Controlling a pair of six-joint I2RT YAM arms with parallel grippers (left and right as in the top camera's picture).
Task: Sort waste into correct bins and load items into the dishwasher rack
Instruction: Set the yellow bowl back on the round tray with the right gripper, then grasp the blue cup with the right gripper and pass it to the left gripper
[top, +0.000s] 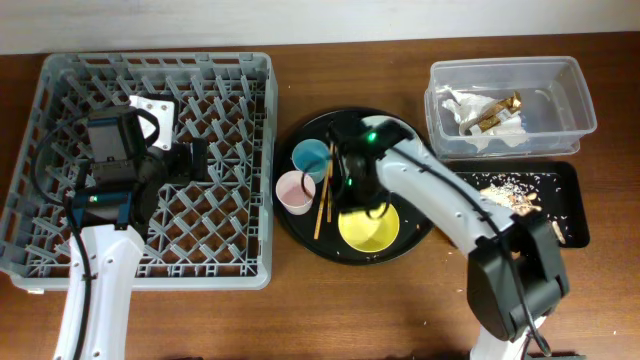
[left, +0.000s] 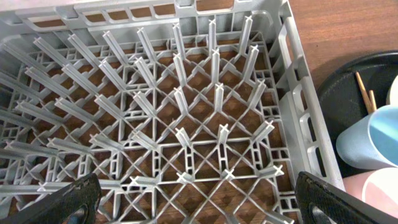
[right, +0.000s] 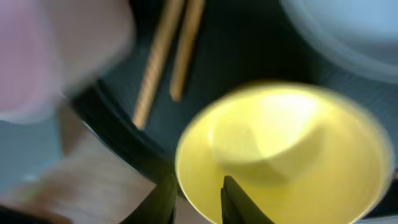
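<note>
My right gripper (top: 362, 205) (right: 200, 186) is moving above the yellow bowl (top: 370, 230) (right: 280, 143), nearly closed but opening. The bowl sits on the round black tray (top: 300, 228) with the blue cup (top: 310, 157) (left: 373, 140), the pink cup (top: 295, 190) (left: 373, 193) and the chopsticks (top: 323, 200) (right: 161, 62). My left gripper (top: 205, 160) (left: 196, 199) is open and empty over the grey dishwasher rack (top: 240, 80) (left: 186, 124). I see part of a pale plate on the tray.
The clear tub (top: 575, 95) at the back right holds white napkins (top: 480, 130) and a brown-gold wrapper (top: 495, 110). The shallow black tray (top: 570, 195) in front of it holds rice and brown scraps (top: 510, 185). My right arm crosses the round tray.
</note>
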